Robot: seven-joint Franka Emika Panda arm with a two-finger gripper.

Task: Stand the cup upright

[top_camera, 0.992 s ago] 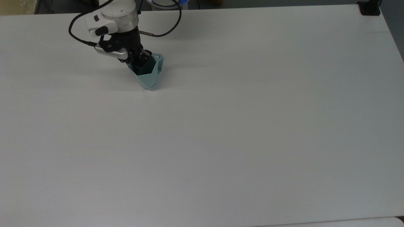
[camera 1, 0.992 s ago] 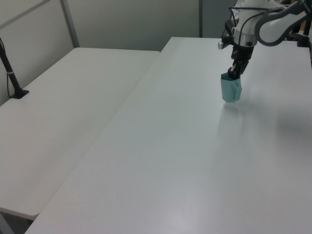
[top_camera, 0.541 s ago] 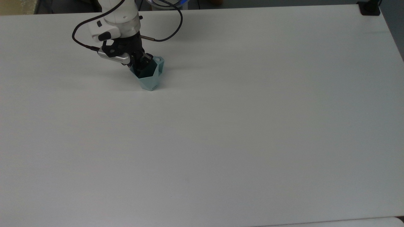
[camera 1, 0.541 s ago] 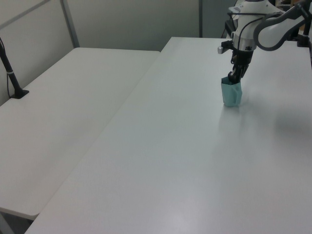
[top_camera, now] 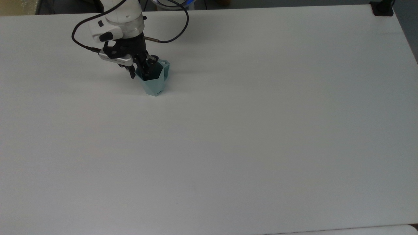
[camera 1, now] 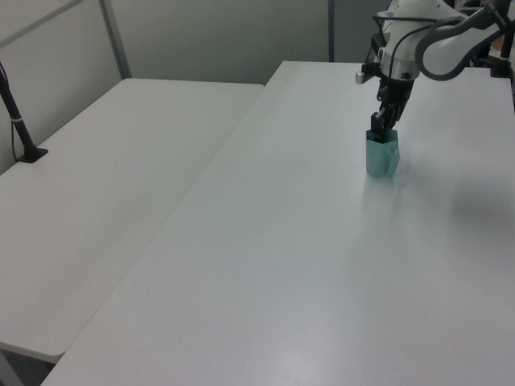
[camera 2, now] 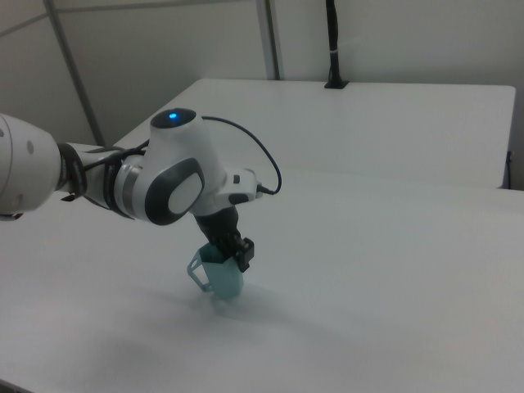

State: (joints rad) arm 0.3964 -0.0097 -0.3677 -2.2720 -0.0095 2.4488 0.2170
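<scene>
While the broad white table takes up most of the top view, a second white table lies beside it on the left view's left, with a thin dark seam between them. On that second table, at the left view's far left edge, a black post stands in a small base.

Over the main table, the white Panda arm reaches in from the right view's left, a blue light glowing on its rounded joint. A black cable loops from the wrist across the table's far edge in the top view.

Below the wrist, the gripper points down at the cup. Its fingers stand narrowly apart: one dark finger is outside the cup's wall on the top view's left, and the other dips into the cup's mouth, so the rim lies between them. Whether the pads press the wall I cannot tell.

The pale teal cup stands upright, mouth up, on its narrower base, resting on the table directly under the gripper. Its small angular handle juts toward the right view's left
</scene>
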